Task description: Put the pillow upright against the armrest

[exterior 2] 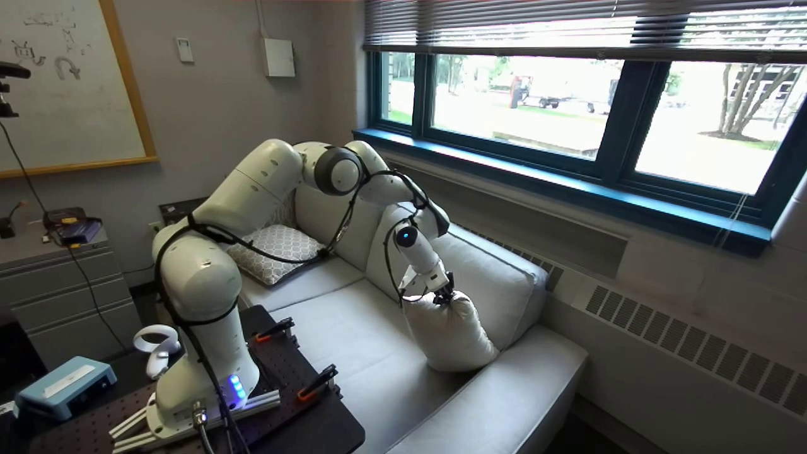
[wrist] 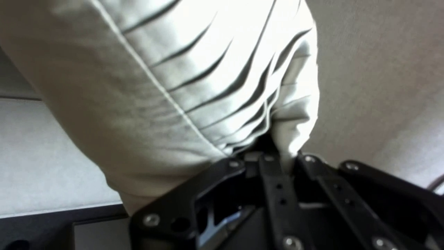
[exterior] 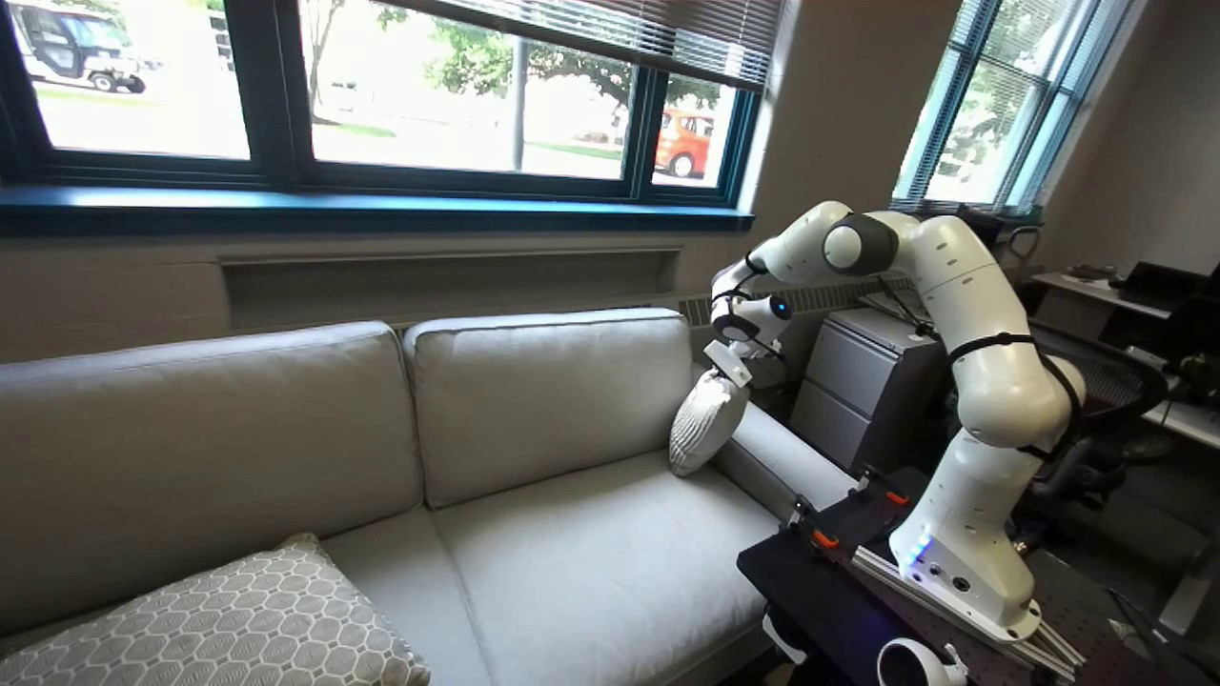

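The small cream-white pillow hangs on a slant at the armrest end of the sofa, in both exterior views (exterior: 707, 422) (exterior 2: 454, 334). Its pleated face fills much of the wrist view (wrist: 173, 86). My gripper (exterior 2: 444, 296) is shut on the pillow's top edge; the pinched fabric shows between the fingers in the wrist view (wrist: 286, 158). The pillow's lower end is at the seat beside the armrest (exterior: 791, 457), which also shows in an exterior view (exterior 2: 510, 391). I cannot tell whether the pillow touches the armrest or bears on the seat.
A tall back cushion (exterior: 553, 400) stands right behind the pillow. The larger grey patterned pillow (exterior: 219, 629) lies at the sofa's far end. The robot's black table (exterior 2: 328, 410), with orange-tipped clamps (exterior 2: 317, 383), stands close before the sofa. A window wall runs behind.
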Controlling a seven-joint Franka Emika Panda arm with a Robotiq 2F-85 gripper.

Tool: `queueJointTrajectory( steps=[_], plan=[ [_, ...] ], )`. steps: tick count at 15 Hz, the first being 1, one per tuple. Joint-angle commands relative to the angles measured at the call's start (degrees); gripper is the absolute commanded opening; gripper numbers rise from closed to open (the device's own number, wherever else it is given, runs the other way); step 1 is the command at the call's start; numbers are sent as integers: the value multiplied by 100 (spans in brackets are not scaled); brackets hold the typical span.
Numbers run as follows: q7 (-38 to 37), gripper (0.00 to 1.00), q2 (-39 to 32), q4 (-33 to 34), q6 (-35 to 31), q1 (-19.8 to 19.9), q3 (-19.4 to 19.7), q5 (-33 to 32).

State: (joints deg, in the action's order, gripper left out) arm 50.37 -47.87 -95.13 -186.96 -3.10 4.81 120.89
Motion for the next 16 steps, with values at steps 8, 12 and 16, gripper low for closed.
queueJointTrajectory(
  steps=[8,12,16],
  plan=[
    [-22,2,-200,-240,354,89,-1,53],
    [-57,2,-560,-639,497,368,-490,-265],
    [-947,33,-628,-1571,917,463,-766,-1627]
  ],
)
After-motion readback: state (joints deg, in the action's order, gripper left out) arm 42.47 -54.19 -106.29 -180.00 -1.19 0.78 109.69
